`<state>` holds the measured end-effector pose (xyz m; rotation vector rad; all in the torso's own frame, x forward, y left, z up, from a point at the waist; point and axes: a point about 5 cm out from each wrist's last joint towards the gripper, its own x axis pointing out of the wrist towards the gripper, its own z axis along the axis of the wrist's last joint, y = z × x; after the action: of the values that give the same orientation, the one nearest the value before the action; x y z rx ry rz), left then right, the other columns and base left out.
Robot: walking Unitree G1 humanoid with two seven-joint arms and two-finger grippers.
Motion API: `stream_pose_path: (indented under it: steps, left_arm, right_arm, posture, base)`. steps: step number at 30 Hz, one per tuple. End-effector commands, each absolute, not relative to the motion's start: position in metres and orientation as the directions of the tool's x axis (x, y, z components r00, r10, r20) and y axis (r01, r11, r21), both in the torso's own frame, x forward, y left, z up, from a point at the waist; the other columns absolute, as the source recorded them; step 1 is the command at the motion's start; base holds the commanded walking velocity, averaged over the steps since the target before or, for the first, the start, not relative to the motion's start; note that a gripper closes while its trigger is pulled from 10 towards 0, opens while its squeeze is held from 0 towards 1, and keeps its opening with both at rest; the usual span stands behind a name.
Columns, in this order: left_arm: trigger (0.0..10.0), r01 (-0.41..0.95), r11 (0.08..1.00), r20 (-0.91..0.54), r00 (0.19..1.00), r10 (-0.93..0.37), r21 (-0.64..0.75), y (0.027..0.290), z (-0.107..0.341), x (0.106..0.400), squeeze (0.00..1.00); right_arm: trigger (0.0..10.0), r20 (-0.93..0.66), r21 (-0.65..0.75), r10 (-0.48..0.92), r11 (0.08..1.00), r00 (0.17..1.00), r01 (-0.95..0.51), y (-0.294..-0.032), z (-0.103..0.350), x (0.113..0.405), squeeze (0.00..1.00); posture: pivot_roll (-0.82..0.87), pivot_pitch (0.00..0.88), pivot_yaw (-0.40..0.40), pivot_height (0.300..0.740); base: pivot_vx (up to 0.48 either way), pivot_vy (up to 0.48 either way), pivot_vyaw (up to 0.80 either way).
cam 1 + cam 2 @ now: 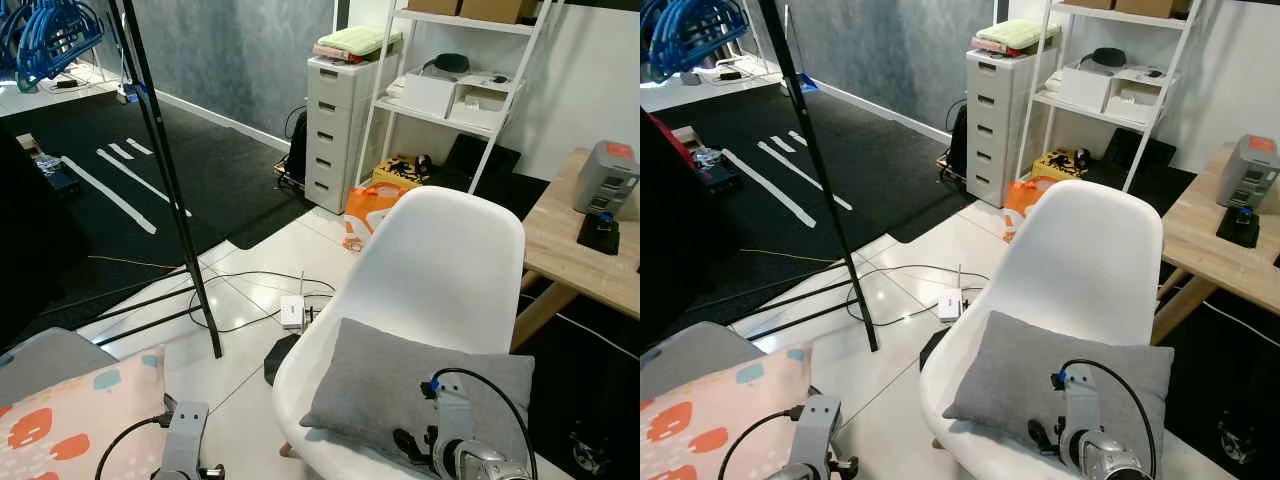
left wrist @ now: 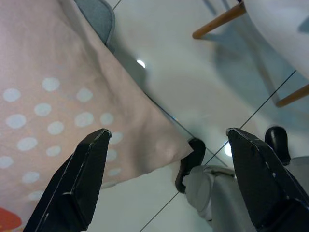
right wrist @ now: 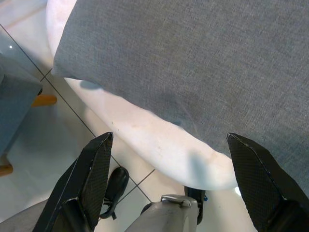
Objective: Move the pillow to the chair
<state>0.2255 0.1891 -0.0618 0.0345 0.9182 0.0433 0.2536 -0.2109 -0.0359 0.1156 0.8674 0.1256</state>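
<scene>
The right pincer (image 3: pixel 169 188) is spread wide and holds nothing. It hangs just above the front edge of the white chair (image 1: pixel 450 250). The gray pillow (image 1: pixel 400 385) lies flat on the chair seat, leaning a little on the chair back. So the putting-down step looks done. The left pincer (image 2: pixel 169 183) is spread too, over the floor, beside a pink spotted cushion (image 1: pixel 70 410) well apart from the chair. Next, the right arm just needs to pull away without bumping the pillow.

The right arm (image 1: pixel 465 445) hides part of the grey pillow (image 1: pixel 400 385) on the chair (image 1: pixel 440 260), and the patterned cushion (image 1: pixel 70 410) is cut off.
</scene>
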Motion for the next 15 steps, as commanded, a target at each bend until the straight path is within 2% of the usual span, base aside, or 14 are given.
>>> stream_pose_path:
  steps: [1,7,15]
  left_arm:
    - [10.0,-0.026,0.999,-0.787,0.616,0.038,0.027,0.1897,-0.0608,0.2269,0.0]
    - [10.0,-0.015,0.999,-0.788,0.615,0.032,0.029,0.1884,-0.0611,0.2267,0.0]
    - [10.0,-0.041,0.999,-0.79,0.612,0.046,0.027,0.1913,-0.0617,0.2252,0.0]
  right_arm:
    - [10.0,-0.755,0.148,0.156,0.987,0.637,-0.067,-0.2098,-0.037,0.2527,0.0]
    - [10.0,-0.753,0.154,0.161,0.986,0.638,-0.067,-0.2091,-0.037,0.2528,0.0]
    - [10.0,-0.751,0.159,0.165,0.985,0.64,-0.068,-0.2084,-0.0372,0.2526,0.0]
  posture:
    - [-0.16,0.026,-0.059,0.738]
    - [-0.17,0.028,-0.056,0.738]
    - [-0.17,0.028,-0.055,0.738]
  base:
    - [0.0,-0.48,0.76]
    - [0.0,-0.48,0.76]
    - [0.0,0.0,0.76]
